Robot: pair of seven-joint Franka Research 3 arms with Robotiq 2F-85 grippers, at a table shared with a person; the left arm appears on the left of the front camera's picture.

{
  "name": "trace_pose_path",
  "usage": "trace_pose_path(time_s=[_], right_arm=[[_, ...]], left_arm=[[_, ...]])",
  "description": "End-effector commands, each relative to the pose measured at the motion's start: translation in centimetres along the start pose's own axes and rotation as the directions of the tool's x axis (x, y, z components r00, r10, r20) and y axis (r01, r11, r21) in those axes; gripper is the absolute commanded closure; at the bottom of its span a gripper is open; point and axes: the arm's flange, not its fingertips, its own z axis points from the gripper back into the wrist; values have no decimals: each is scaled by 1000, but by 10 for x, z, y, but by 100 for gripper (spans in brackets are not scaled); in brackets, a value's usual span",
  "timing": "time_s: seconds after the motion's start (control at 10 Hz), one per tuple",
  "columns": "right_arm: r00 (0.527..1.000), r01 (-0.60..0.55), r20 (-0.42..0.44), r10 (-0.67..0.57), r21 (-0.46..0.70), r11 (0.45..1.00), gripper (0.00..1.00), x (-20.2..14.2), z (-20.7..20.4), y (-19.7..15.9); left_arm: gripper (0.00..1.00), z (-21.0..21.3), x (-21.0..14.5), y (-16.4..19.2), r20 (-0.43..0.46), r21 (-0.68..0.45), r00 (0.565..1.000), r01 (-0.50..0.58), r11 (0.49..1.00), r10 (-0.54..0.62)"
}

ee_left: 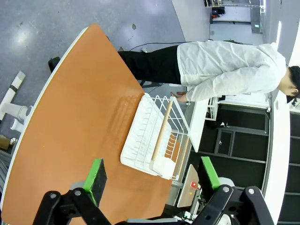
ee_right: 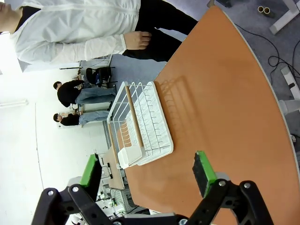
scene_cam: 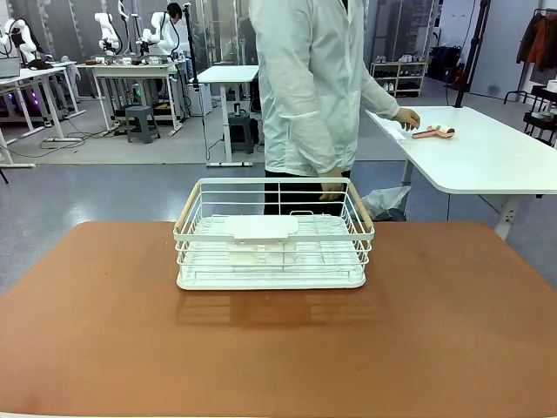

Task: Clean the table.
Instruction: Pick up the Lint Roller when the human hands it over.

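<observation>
The table (scene_cam: 278, 348) has a flat reddish-brown top and fills the lower half of the front view; it also shows as the table (ee_left: 79, 117) in the left wrist view and the table (ee_right: 220, 93) in the right wrist view. My left gripper (ee_left: 152, 176) hangs high above it, open, with nothing between its green pads. In its own wrist view my right gripper (ee_right: 147, 171) is open too and holds nothing. A person in a white coat stands at the far side, one hand (scene_cam: 406, 117) on a white side table.
A white wire basket (scene_cam: 274, 233) with wooden handles stands at the far middle of the table. The white side table (scene_cam: 479, 157) at the right rear carries a small pink object (scene_cam: 434, 131). Bare tabletop spreads in front of the basket.
</observation>
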Motion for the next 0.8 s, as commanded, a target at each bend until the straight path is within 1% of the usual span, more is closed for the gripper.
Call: trace_pose_path(time_s=[0.0, 0.7], right_arm=[[1000, -10, 5, 10, 19, 1000, 0, 0, 1, 2], [1000, -10, 5, 10, 19, 1000, 0, 0, 1, 2]], left_arm=[[0, 2, 2, 1, -4, -26, 1000, 10, 1000, -10], [0, 2, 2, 1, -4, -26, 1000, 10, 1000, -10]])
